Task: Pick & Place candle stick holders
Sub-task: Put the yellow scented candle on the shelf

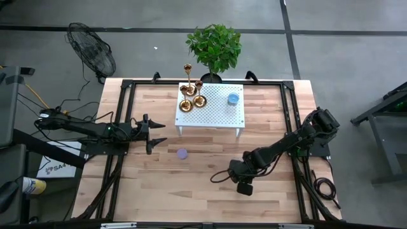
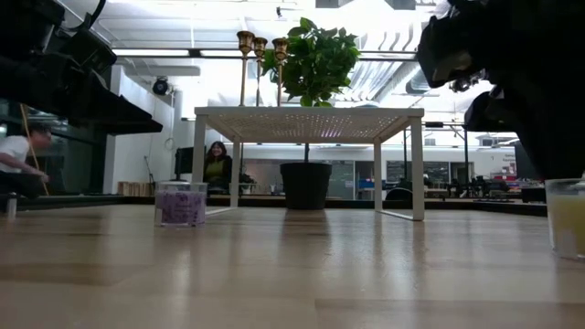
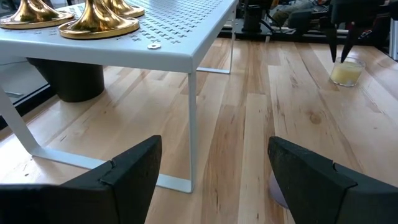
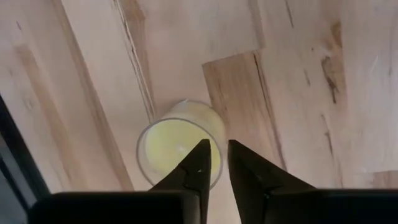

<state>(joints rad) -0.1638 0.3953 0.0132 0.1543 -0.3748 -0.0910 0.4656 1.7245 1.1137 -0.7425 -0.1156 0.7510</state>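
Observation:
Three gold candle stick holders (image 1: 191, 92) stand on their round bases at the left end of a white perforated stand (image 1: 219, 113). They also show in the low view (image 2: 260, 44) and the left wrist view (image 3: 93, 22). My left gripper (image 1: 156, 132) is open and empty, level, left of the stand. My right gripper (image 4: 217, 152) points down over a yellow candle in a glass (image 4: 180, 146). Its fingers stand a narrow gap apart, just above the glass's rim. The candle rests on the table (image 3: 346, 73).
A blue candle (image 1: 233, 98) sits on the stand's right part. A purple candle (image 1: 182, 153) stands on the table in front of the stand. A potted plant (image 1: 215, 48) stands behind the stand. Bare wood lies along the table's near edge.

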